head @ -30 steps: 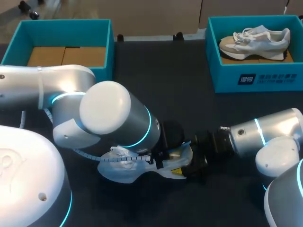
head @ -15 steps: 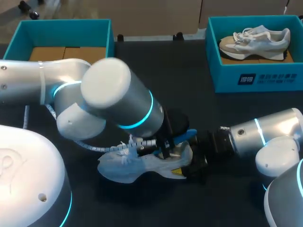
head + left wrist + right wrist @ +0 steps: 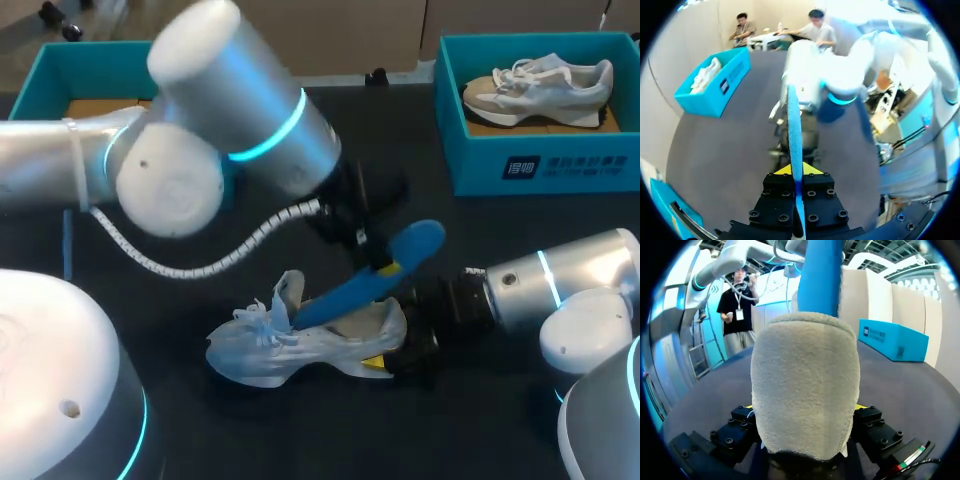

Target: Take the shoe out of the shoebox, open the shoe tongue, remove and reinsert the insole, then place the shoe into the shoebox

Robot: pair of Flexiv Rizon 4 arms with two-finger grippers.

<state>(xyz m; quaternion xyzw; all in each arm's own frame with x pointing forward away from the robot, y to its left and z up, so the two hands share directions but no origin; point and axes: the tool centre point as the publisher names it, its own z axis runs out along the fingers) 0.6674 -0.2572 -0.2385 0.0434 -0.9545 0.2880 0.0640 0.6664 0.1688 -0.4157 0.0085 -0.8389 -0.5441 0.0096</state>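
A white shoe (image 3: 290,345) stands upright on the dark table, toe to the left. Its grey heel (image 3: 805,385) sits between the fingers of my right gripper (image 3: 402,350), which is shut on it from both sides. My left gripper (image 3: 375,262) hangs above the shoe's opening, shut on a blue insole (image 3: 370,280). The insole slants up to the right, its lower end still inside the shoe. In the left wrist view the insole (image 3: 794,125) runs edge-on out from between the yellow tips of the left gripper (image 3: 795,172).
A teal shoebox (image 3: 545,165) at the back right holds a second, beige and white shoe (image 3: 540,85). Another teal box (image 3: 130,55) with a cardboard bottom stands at the back left, partly behind my left arm.
My left gripper shut on the insole inside the shoe, then rose and drew it up and to the right, mostly out of the shoe. The right arm and shoe stayed put.
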